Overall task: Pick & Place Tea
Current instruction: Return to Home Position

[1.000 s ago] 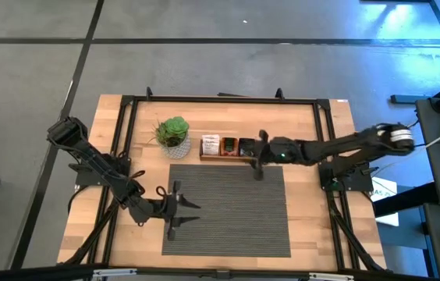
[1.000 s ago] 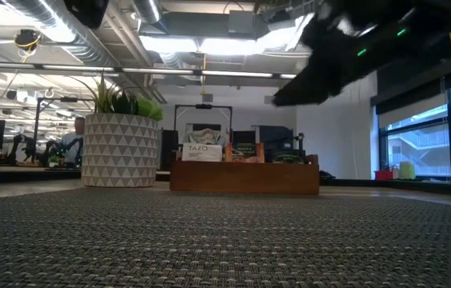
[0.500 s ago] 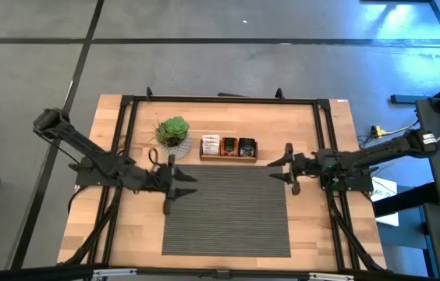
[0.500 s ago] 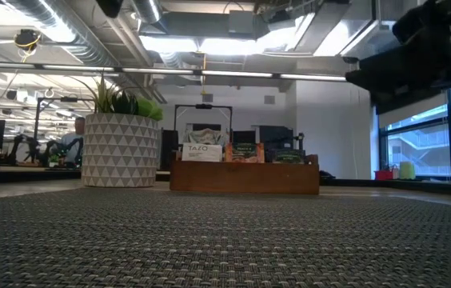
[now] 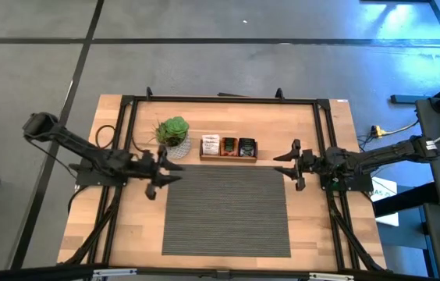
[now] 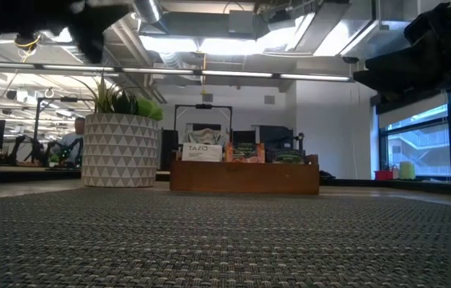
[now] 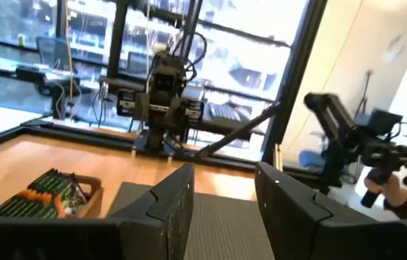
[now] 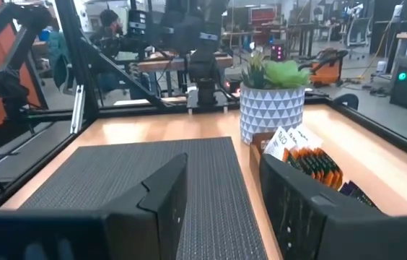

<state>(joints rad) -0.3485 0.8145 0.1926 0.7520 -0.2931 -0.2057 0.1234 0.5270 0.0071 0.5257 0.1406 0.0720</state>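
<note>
Standing upright in a brown three-compartment wooden tray, the small flat tea-bag sachets are sorted by colour: white in the compartment nearest the green potted plant, orange-red in the middle, dark at the other end. The tray sits on the light wooden surface just past the far edge of the grey woven mat. The left gripper hangs at the mat's left edge near the plant, its fingers spread apart and empty. The right gripper hangs by the mat's far right corner, fingers likewise apart, holding nothing.
</note>
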